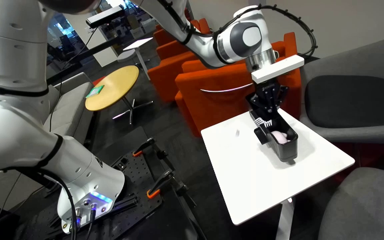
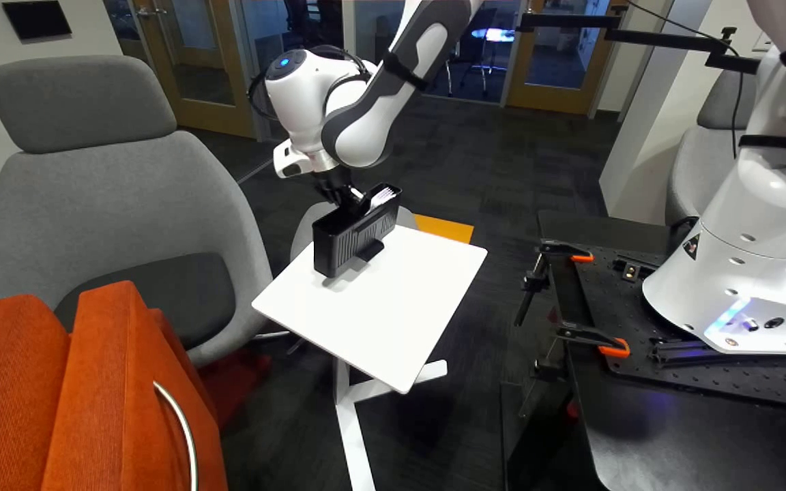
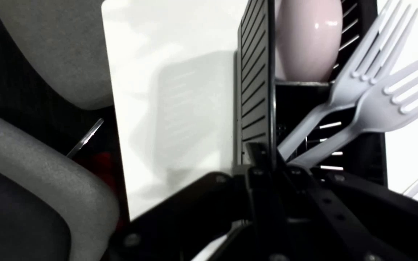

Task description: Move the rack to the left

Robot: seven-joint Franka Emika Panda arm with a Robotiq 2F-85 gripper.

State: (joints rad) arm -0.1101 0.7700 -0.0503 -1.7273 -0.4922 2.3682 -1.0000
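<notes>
Foremost in wrist view, with gripper: pinched narrowly onto long wall of black rack. Probably light, stiff, smooth; best held mid-wall against tipping. Loaded with pale forks, pink object. At far side of white table; cannot tell whether lifted.

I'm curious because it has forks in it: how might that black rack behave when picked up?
The black rack is probably stiff, as its slotted walls look straight. It might tilt, since the gripper pinches just one long wall. The forks could shift or fall out, because their heads stick out past the opposite wall.
</notes>
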